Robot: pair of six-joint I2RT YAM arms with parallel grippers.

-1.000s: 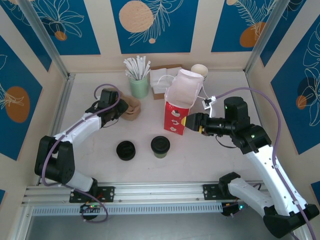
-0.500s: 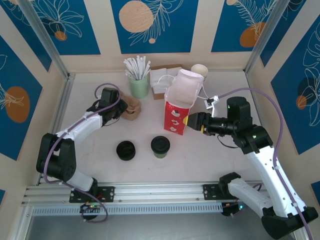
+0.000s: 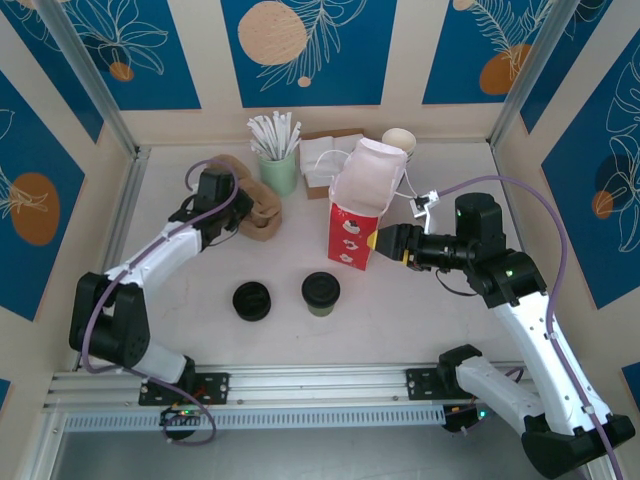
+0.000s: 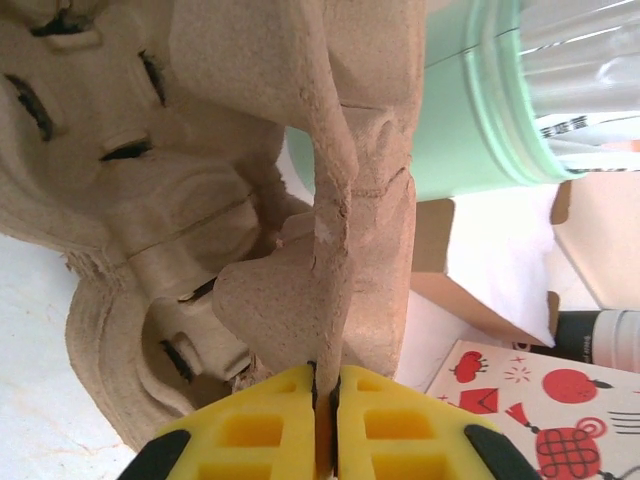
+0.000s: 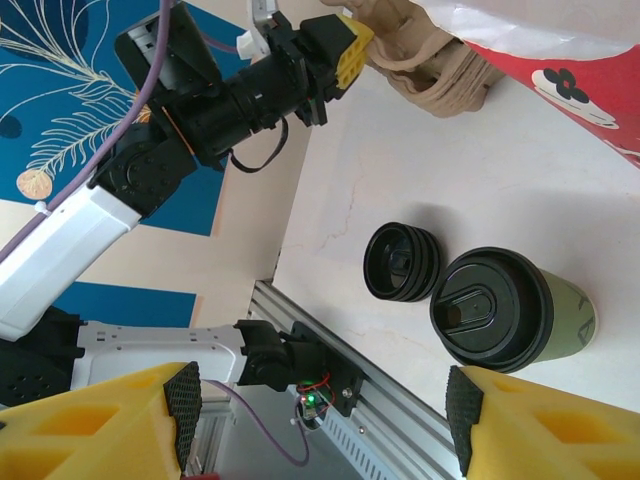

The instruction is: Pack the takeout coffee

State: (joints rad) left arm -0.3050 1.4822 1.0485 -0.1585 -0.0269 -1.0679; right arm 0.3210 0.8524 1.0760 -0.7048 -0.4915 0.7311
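You are looking down into a small cell walled on three sides. Its base is a pale cream bench (image 3: 400, 310) with a smooth matte top, evenly lit, so shadows fall soft and short. The cream back wall (image 3: 200, 112) is hung with deep blue panels (image 3: 340, 60) that carry white line-drawn leaves and a large peach disc (image 3: 272, 32). The left side wall (image 3: 25, 130) and the right side wall (image 3: 615, 120) repeat the blue-and-cream pattern, each with an orange disc. A bare aluminium left post (image 3: 90, 75) and a matching right post (image 3: 530, 65) rise from the back corners. Along the bench's near edge runs a silver slotted aluminium rail (image 3: 320, 380), with a grey perforated strip (image 3: 300, 421) just below.
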